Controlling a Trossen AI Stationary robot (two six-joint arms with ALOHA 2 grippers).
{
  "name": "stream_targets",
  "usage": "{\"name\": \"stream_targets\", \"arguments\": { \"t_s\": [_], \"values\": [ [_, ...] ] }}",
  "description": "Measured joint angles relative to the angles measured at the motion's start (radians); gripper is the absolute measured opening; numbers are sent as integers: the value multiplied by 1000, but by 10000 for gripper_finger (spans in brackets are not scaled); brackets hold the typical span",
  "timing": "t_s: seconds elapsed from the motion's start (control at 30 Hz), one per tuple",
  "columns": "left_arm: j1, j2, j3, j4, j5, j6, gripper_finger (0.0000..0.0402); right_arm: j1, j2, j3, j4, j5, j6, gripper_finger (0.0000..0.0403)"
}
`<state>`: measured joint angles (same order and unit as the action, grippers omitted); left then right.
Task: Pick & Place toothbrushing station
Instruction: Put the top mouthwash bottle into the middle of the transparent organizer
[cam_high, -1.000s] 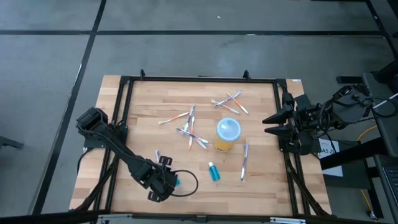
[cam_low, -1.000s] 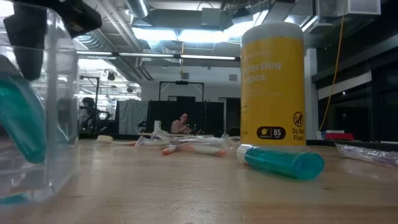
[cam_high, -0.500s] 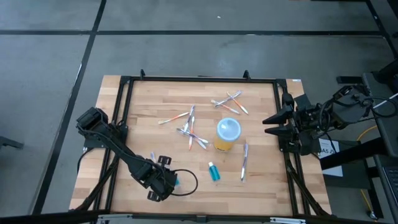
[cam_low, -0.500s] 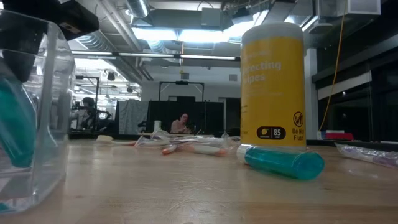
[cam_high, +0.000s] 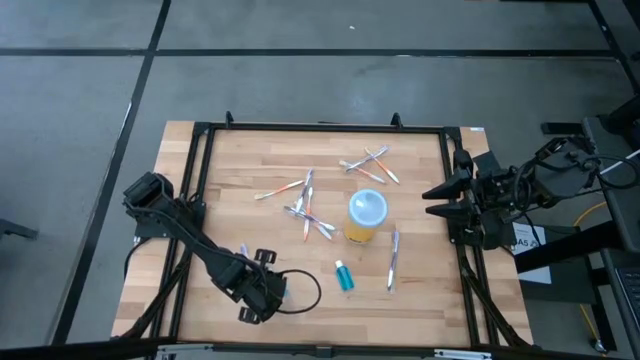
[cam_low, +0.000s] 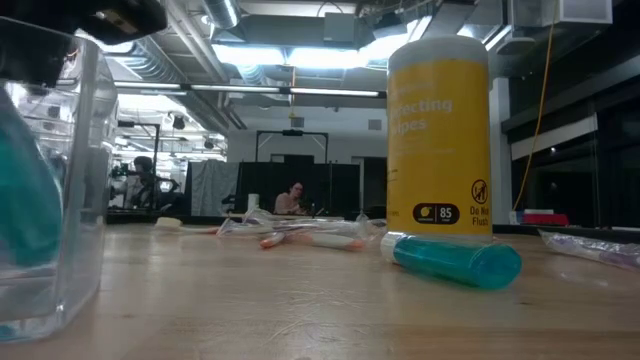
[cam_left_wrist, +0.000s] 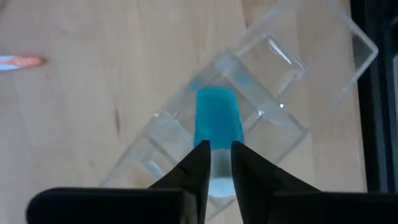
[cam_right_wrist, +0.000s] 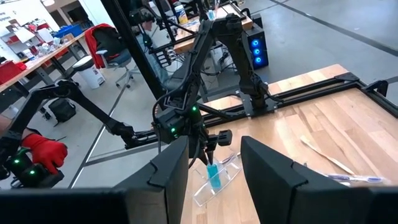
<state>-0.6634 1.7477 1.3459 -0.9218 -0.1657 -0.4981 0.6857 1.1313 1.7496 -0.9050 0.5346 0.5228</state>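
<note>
My left gripper is at the table's near left, pointing down over a clear plastic box, and is shut on a teal tube. The box lies on the wood. A second teal tube lies flat near the middle front. The yellow wipes canister with the pale-blue top stands upright at the centre. Thin toothbrushes lie scattered behind and beside it. My right gripper waits open, raised at the table's right edge. My left gripper pinches the teal tube's pale upper end between its two fingers, coming from above and pointing down. The tube hangs below the fingers, nearly upright. Its lower end is inside the clear box; whether it rests on the bottom I cannot tell.
More toothbrushes lie at the far centre and to the right of the canister. A black frame runs around the tabletop. Bare wood lies along the near edge to the right of the box.
In the low view my left gripper has gone up a little. The teal tube behind the box's clear wall has turned from slanting to nearly upright. The box's near wall has shifted toward the table's left edge.
</note>
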Motion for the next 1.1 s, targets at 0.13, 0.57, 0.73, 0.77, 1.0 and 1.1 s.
{"name": "stream_targets", "arguments": {
  "t_s": [0.13,0.57,0.73,0.77,1.0,1.1],
  "values": [
    [13,0,41,-29,8,34,29,0,0,0,5,0,-11,151],
    [33,0,59,-123,117,56,61,0,0,0,4,-4,-41,151],
    [33,0,59,-123,108,43,117,8,0,0,4,-11,-41,151],
    [33,0,59,-123,108,39,126,12,0,0,4,-10,-41,151],
    [21,3,38,-114,93,3,148,35,0,0,4,7,-41,151],
    [15,4,18,-117,83,-29,138,45,0,0,4,21,-39,151]
  ]
}}
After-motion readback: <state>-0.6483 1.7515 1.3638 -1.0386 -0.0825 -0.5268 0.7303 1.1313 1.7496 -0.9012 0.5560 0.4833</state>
